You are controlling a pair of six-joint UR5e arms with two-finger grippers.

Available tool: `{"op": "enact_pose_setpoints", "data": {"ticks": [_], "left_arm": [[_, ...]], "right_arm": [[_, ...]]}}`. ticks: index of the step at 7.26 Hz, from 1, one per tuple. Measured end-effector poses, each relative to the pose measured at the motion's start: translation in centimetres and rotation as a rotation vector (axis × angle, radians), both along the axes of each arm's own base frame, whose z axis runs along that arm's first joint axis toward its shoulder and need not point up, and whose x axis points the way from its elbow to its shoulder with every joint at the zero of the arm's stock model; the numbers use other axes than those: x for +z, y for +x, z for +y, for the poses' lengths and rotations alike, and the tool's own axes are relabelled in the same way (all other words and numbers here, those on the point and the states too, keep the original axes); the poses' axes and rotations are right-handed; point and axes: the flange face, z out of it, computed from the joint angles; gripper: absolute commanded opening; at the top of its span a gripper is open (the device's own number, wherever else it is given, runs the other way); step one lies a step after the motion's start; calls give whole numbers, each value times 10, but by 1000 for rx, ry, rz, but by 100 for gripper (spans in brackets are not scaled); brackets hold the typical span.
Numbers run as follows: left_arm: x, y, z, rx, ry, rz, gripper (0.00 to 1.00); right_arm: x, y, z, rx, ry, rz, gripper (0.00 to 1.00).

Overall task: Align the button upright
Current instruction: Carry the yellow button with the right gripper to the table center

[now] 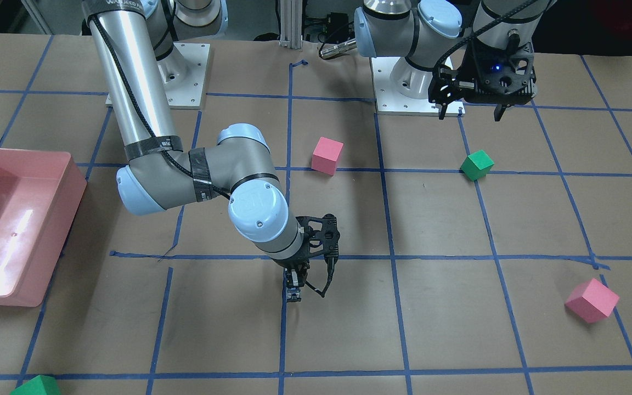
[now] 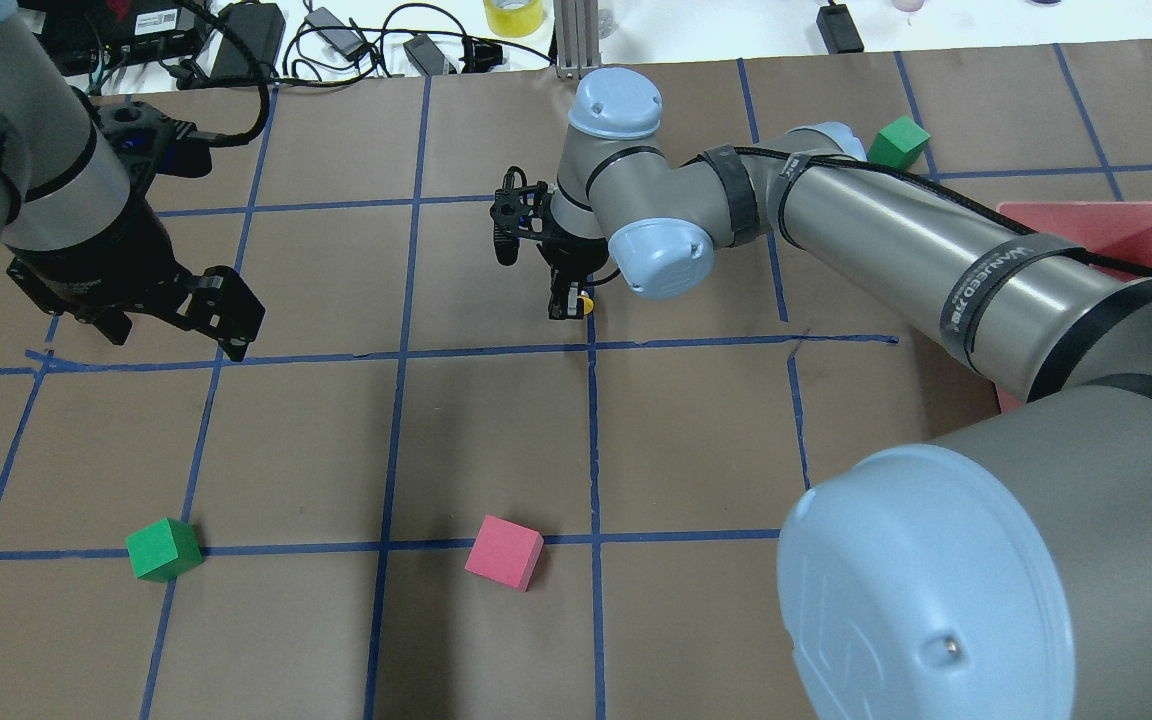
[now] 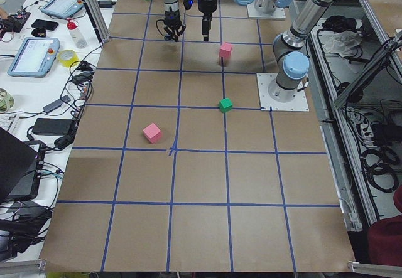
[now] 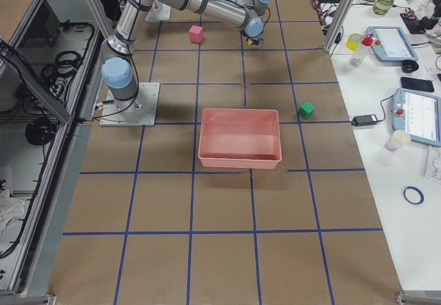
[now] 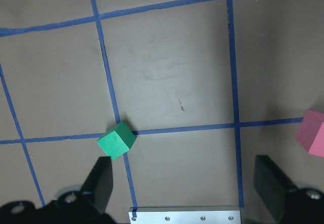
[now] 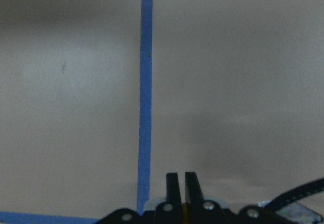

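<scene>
robotics lab, brown paper-covered table (image 4: 220, 250) gridded in blue tape (image 6: 146, 82), grey teach-pendant tablets (image 4: 420, 116), black cables (image 2: 386, 30) on white side bench (image 4: 386, 181)

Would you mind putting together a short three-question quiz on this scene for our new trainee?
1. Multiple choice: which arm holds the button? A) left B) right C) neither
2. True or false: the left gripper is shut on a green cube.
3. Fill in: ___ pink cubes lie on the table.

Key:
1. B. The right gripper is shut on the button, just above the table.
2. False. The left gripper is open and holds nothing.
3. Two.
</scene>
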Motion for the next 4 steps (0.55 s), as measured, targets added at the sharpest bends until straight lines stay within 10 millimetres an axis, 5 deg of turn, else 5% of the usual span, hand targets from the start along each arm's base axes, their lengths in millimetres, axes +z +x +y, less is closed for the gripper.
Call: {"op": "enact_pose_setpoints", "data": {"ticks": [2,4], "left_arm": [[0,0,0,1,0,0,100],[-1,0,0,2,1,0,100]], "right_arm": [[-2,3,2,3,16,-29,36],[-3,4,3,4,22,-39,88]]}}
